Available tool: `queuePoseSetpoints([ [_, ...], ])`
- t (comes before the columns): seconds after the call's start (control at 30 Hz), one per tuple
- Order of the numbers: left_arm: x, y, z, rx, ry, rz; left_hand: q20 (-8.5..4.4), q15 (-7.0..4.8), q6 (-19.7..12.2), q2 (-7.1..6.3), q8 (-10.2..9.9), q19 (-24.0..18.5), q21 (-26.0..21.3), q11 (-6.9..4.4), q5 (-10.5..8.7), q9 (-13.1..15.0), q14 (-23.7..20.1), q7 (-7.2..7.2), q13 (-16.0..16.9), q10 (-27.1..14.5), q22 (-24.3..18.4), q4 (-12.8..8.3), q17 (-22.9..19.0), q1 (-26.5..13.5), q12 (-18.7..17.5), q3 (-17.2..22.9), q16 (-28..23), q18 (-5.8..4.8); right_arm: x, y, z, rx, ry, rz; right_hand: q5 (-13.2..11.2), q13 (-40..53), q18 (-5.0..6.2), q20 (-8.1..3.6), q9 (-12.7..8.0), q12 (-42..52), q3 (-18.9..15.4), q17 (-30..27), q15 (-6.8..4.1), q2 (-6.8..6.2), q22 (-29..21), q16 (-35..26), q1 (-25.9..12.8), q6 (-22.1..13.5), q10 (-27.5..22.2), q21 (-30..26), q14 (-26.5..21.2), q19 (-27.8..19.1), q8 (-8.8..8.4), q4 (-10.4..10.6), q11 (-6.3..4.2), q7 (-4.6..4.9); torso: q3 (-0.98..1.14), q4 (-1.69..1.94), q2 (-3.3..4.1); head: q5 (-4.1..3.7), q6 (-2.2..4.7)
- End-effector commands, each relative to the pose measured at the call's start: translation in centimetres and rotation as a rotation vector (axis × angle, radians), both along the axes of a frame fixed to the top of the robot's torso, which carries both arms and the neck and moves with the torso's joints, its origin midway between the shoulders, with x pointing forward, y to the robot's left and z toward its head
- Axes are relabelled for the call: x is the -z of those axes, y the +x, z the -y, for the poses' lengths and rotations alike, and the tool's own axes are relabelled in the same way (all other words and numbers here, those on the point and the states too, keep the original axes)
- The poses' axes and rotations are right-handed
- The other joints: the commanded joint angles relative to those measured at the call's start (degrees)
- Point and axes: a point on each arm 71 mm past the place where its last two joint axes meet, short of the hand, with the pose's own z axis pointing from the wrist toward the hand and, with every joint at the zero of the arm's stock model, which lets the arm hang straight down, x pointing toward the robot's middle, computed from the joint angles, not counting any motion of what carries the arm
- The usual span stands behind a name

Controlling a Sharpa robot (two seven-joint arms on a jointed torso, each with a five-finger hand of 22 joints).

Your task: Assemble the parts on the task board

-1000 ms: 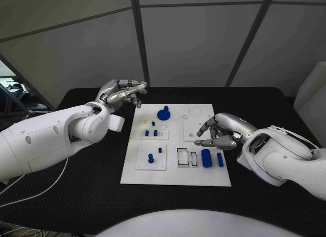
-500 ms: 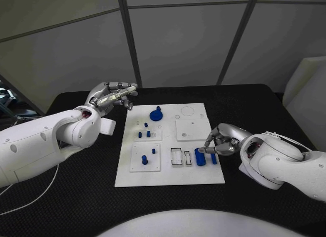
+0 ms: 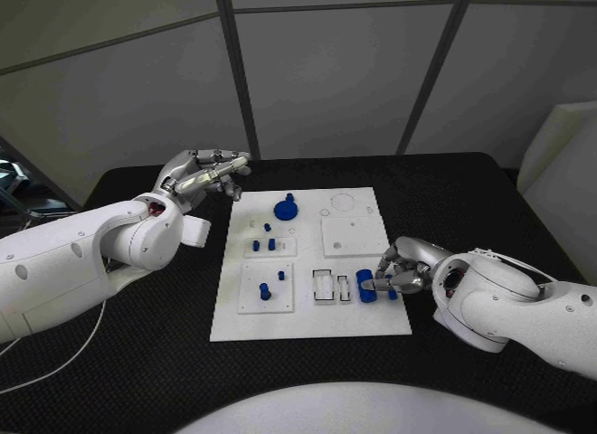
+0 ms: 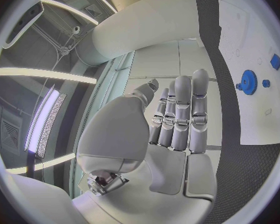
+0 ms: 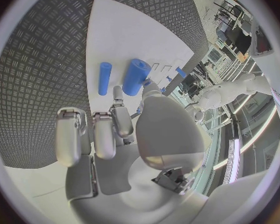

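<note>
white rectangular task board [image 3: 312,316]: laid flat in the middle of the black textured table [image 3: 142,362].

progress, as judged: the assembly was taken to be partly done. a round blue geared piece with a stub on top [image 3: 287,210] was seen standing at the far end of the board. small blue pegs [image 3: 265,245] were seen upright in a raised white block, and two more blue pegs [image 3: 265,291] in the block nearer the robot. two rectangular slots with dark outlines [image 3: 333,286] were seen beside these, apparently unfilled. a thick blue cylinder [image 3: 366,284] and a thin blue rod [image 3: 392,287] were seen lying loose on the board's near right part, just beside each other; these were judged still to be placed.

right hand [image 3: 401,266]: lowered at the board's right edge, fingers curled over the two lying pieces. in the right wrist view the thick cylinder [image 5: 135,76] and the thin rod [image 5: 104,78] were shown just ahead of the fingertips [image 5: 117,92]. whether a piece was touched or clamped could not be told; nothing was seen lifted.

left hand [image 3: 204,172]: held raised off the board's far left corner, above the table. its fingers [image 4: 184,114] were extended close side by side, nothing held.
</note>
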Motion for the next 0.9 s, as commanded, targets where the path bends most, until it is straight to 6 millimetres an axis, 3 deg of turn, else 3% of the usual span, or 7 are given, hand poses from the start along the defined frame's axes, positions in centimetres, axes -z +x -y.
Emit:
queuePoseSetpoints([
  [0.03, -0.1, 0.0, 0.1, 0.010, -0.009, 0.003, 0.15, 0.08, -0.5, 0.05, 0.0, -0.2, -0.4, 0.07, 0.06, 0.0, -0.3, 0.12, 0.1, -0.5, -0.1, 0.0, -0.1, 0.3, 0.4, -0.3, 0.4, -0.44, 0.4, -0.1, -0.3, -0.013, -0.033, -0.015, 0.0, 0.1, -0.96, 0.43, 0.1, 0.1, -0.4, 5.0, 0.49, 0.21, 10.3, 0.3, -0.6, -0.4, 0.3, 0.4, 4.1, 3.7, 0.19, -0.1, 0.03, -0.01, 0.01, -0.05, -0.01, 0.07, -0.11],
  [0.23, -0.1, 0.0, 0.1, 0.010, -0.008, 0.002, 0.16, 0.08, -0.5, 0.08, 0.1, -0.2, -0.5, 0.07, 0.07, 0.0, -0.4, 0.12, 0.1, -0.6, -0.1, 0.0, -0.1, 0.4, 0.5, -0.3, 0.4, -0.43, 1.0, -0.3, -0.7, -0.024, -0.036, -0.039, 0.1, 0.2, -0.98, 0.42, 0.4, 0.1, -0.5, 5.1, 0.46, 0.65, 10.4, 0.3, -0.4, -0.4, 0.3, 0.4, 4.1, 3.7, 0.62, -0.2, -0.02, -0.09, 0.05, 0.04, 0.00, -0.09, -0.29],
  [0.4, -0.1, 0.0, 0.1, 0.008, -0.007, 0.001, 0.16, 0.08, -0.5, 0.08, 0.1, -0.2, -0.5, 0.07, 0.07, 0.0, -0.4, 0.12, 0.1, -0.6, -0.1, 0.0, -0.1, 0.4, 0.5, -0.3, 0.4, -0.43, 1.4, -0.1, -0.6, -0.014, -0.044, -0.049, 1.1, 0.5, -1.02, 0.35, 0.9, 0.1, -0.4, 5.3, 0.35, 1.38, 10.6, 0.3, 1.1, -0.5, 0.4, 0.6, 4.2, 3.8, 1.42, -0.6, -0.16, -0.24, -0.02, -0.14, -0.09, -0.10, -0.35],
  [0.7, -0.1, -0.1, 0.0, 0.009, -0.007, 0.001, 0.16, 0.08, -0.5, 0.08, 0.1, -0.2, -0.5, 0.07, 0.07, 0.0, -0.4, 0.12, 0.1, -0.6, -0.1, 0.0, -0.1, 0.4, 0.5, -0.3, 0.4, -0.43, 1.5, 0.1, -0.7, -0.004, -0.052, -0.032, 5.4, 1.7, -1.10, 0.04, 2.3, 0.6, 0.6, 5.7, -0.04, 3.22, 10.9, 0.5, 7.3, 0.3, 1.1, 0.8, 4.2, 3.9, 3.23, -3.4, -0.65, -0.72, 0.02, -0.03, -0.05, 0.05, -0.34],
  [0.9, -0.1, -0.1, -0.1, 0.007, -0.006, 0.002, 0.16, 0.08, -0.5, 0.08, 0.1, -0.2, -0.5, 0.07, 0.07, 0.0, -0.4, 0.12, 0.1, -0.6, -0.1, 0.0, -0.1, 0.4, 0.5, -0.3, 0.4, -0.43, 0.8, -0.2, -0.7, 0.023, -0.009, 0.017, 8.6, 2.4, -1.18, -0.35, 3.2, 1.0, 0.2, 6.1, -0.47, 4.03, 11.3, 0.6, 7.6, 1.3, 1.6, 1.1, 4.3, 4.1, 4.01, -3.2, -1.18, -1.31, 0.05, -0.13, -0.07, 0.20, -0.19],
])
